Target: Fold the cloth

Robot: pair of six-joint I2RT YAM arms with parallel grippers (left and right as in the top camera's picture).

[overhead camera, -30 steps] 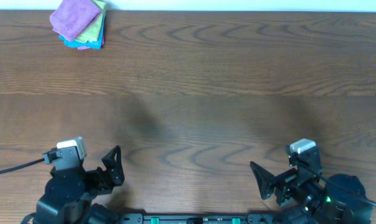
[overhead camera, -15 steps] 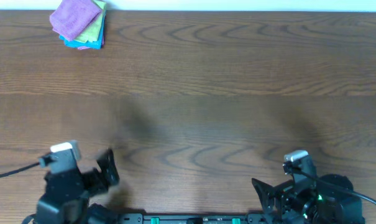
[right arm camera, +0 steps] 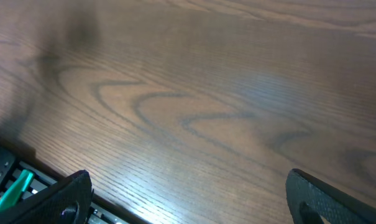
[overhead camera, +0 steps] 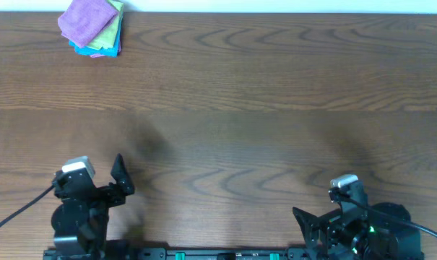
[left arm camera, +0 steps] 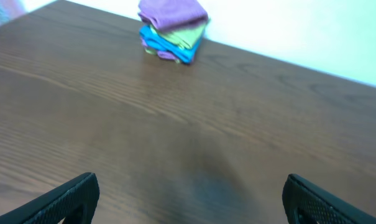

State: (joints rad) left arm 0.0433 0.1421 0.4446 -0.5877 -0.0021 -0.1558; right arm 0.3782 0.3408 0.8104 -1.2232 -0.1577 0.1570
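A stack of folded cloths (overhead camera: 92,27), purple on top with green and blue beneath, lies at the far left corner of the wooden table (overhead camera: 240,108). It also shows in the left wrist view (left arm camera: 173,28), far ahead. My left gripper (overhead camera: 115,180) is open and empty at the near left edge, its fingers wide apart over bare wood in the left wrist view (left arm camera: 191,202). My right gripper (overhead camera: 312,224) is open and empty at the near right edge, over bare wood in the right wrist view (right arm camera: 188,199). No unfolded cloth is in view.
The table's near edge with a black rail and green parts (right arm camera: 13,186) runs below the right gripper. A white wall (left arm camera: 312,31) lies behind the table's far edge.
The right arm has pulled back toward the near edge. The left gripper has turned to point up the table. The right arm has held still for the last half second.
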